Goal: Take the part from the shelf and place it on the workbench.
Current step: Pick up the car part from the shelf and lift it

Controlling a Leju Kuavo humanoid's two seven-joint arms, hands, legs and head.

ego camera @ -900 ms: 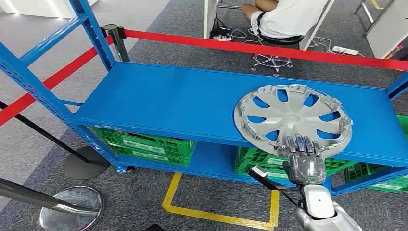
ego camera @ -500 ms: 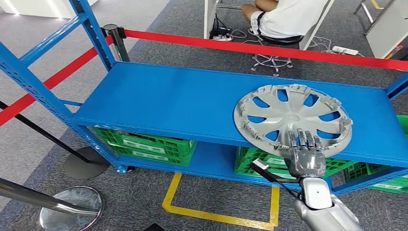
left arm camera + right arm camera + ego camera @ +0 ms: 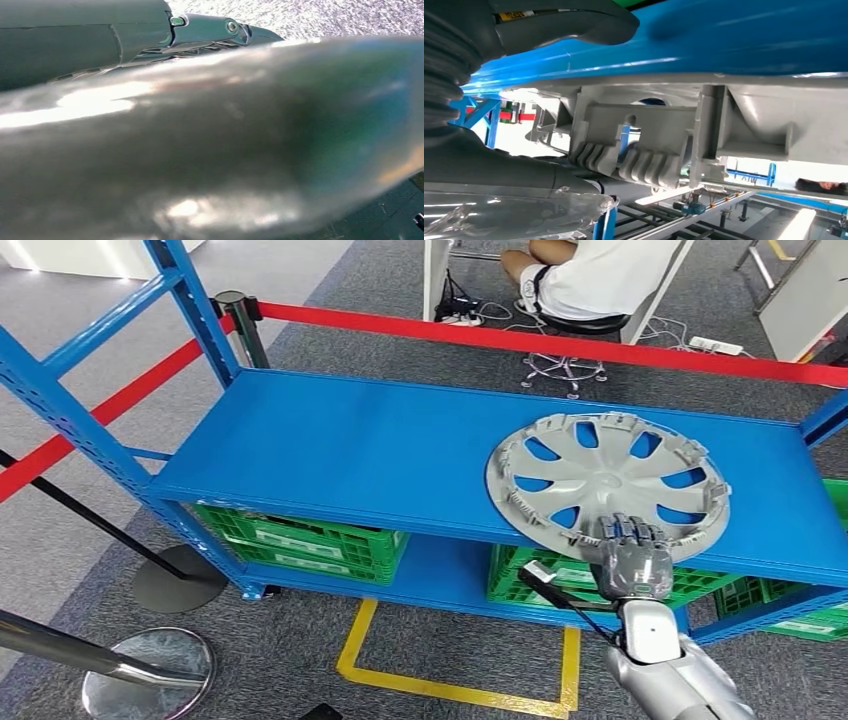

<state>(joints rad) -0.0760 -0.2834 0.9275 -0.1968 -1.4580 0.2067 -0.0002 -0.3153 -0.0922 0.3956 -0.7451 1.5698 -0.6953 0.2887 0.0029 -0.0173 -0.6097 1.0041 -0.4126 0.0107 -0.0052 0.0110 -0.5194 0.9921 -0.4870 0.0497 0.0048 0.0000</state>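
Observation:
The part is a silver hubcap [image 3: 600, 480] lying face down on the blue shelf [image 3: 350, 450], at its right front, with its near rim reaching over the shelf's front edge. My right hand [image 3: 632, 558] comes up from below and holds that near rim, its fingers curled over the top. In the right wrist view the hubcap's ribbed clips [image 3: 644, 135] are close up, with the thick thumb [image 3: 569, 25] against the blue shelf edge and the dark fingers [image 3: 499, 175] on the other side. The left wrist view is blurred; part of my left hand [image 3: 100, 40] shows dimly.
Green crates [image 3: 300, 540] fill the lower shelf level. Red barrier tape [image 3: 500, 335] runs behind the shelf, and a stanchion base [image 3: 150, 670] stands at the lower left. A yellow floor marking [image 3: 450, 685] lies before the shelf. A person [image 3: 590, 280] sits beyond the tape.
My right hand's fingers, stretched over the hubcap's near rim before, have curled down onto it. The hubcap has barely shifted.

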